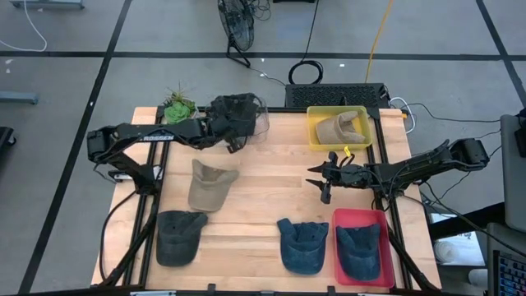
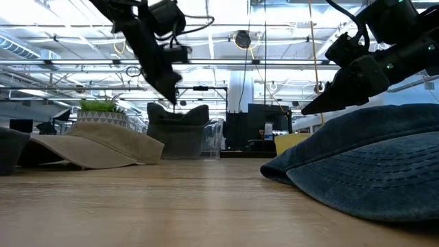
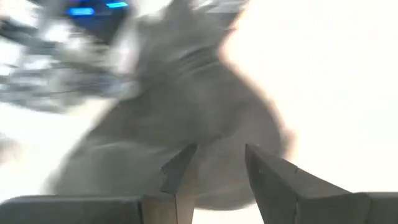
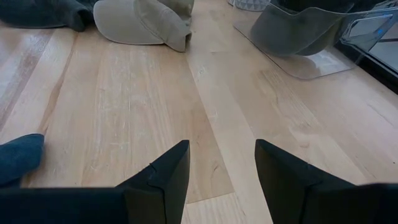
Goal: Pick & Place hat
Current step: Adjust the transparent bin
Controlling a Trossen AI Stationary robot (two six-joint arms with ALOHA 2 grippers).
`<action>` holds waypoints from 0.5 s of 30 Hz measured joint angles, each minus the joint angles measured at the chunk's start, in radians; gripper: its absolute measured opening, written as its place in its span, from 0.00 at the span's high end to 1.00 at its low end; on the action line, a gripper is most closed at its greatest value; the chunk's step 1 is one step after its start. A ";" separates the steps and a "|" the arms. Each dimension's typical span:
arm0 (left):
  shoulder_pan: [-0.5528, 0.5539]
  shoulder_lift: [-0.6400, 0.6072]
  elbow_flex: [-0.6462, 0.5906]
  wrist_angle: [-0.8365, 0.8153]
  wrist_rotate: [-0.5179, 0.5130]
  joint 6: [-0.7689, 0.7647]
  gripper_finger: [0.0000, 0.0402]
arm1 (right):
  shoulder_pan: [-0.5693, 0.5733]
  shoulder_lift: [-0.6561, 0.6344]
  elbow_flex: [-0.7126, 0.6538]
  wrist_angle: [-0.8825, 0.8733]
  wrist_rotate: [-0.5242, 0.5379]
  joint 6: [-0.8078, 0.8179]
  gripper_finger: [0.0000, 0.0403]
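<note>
A dark grey hat (image 1: 239,113) sits in a clear bin (image 1: 261,125) at the table's far side, seen blurred in the left wrist view (image 3: 186,99). My left gripper (image 3: 217,168) hovers open just above it (image 2: 171,96), with nothing between its fingers. A beige hat (image 1: 209,182) lies flat on the table, left of centre. My right gripper (image 1: 319,182) waits open above the table's middle right (image 4: 222,165). Another dark grey hat (image 1: 179,236) and a blue hat (image 1: 302,244) rest near the front edge.
A yellow tray (image 1: 316,136) at the far right holds a beige hat (image 1: 341,125). A red tray (image 1: 345,218) at the near right holds a blue hat (image 1: 360,249). A potted plant (image 1: 178,107) stands left of the clear bin. Bare wood lies at the table's centre.
</note>
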 joint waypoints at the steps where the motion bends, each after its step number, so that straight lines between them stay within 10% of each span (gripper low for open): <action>1: -0.008 -0.004 0.001 0.003 0.093 -0.020 0.64 | 0.000 0.000 0.000 0.000 0.000 0.000 0.60; 6: -0.082 0.025 0.001 -0.063 0.407 0.055 0.64 | 0.000 0.000 0.000 0.000 0.000 0.003 0.60; 15: -0.129 0.187 -0.001 -0.181 0.145 0.117 0.64 | 0.000 0.000 0.001 0.015 -0.025 0.018 0.60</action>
